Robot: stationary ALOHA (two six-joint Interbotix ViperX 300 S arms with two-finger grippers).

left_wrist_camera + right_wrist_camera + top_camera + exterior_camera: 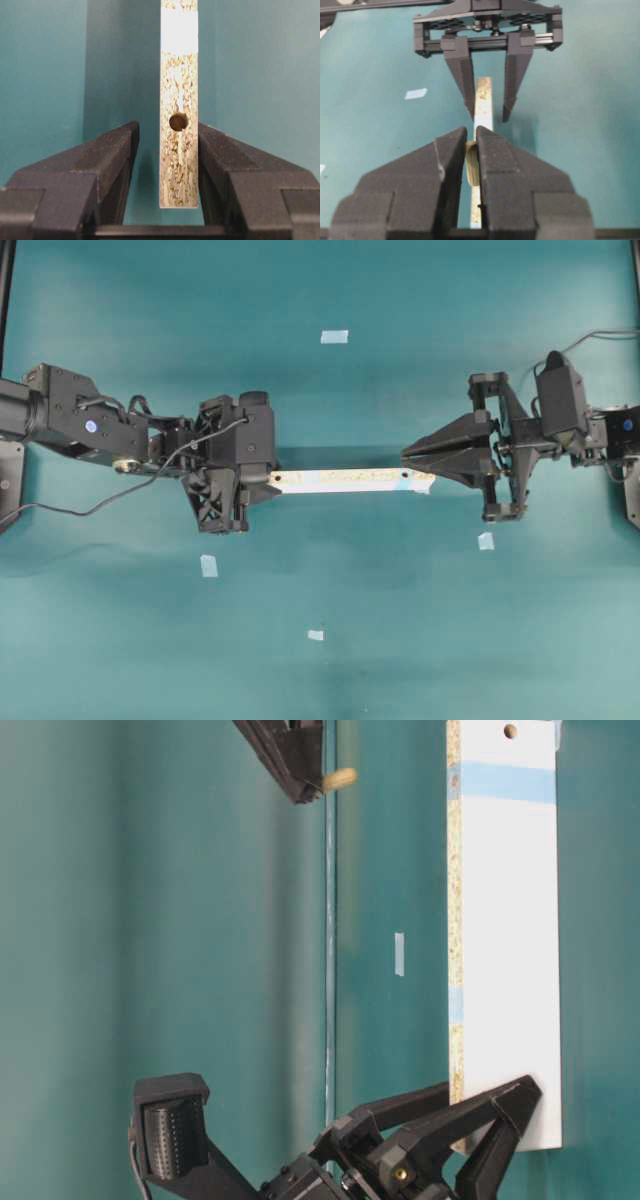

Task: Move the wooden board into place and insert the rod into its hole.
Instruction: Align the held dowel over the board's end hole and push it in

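The wooden board (345, 480) stands on its long edge across the middle of the teal table, speckled edge up. My left gripper (272, 483) straddles its left end and is open. In the left wrist view the right finger (215, 155) lies against the board (178, 170), while a gap shows at the left finger. A dark hole (405, 477) sits in the top edge near the right end. My right gripper (471, 131) is shut on the rod (472, 162). From table level the rod (338, 780) hangs above that end, clear of the board (505, 950).
Several small pale blue tape squares lie flat on the table, among them one at the back (334, 337), one front left (209, 565) and one under the right arm (486, 540). Another hole (178, 121) shows in the board's edge between the left fingers.
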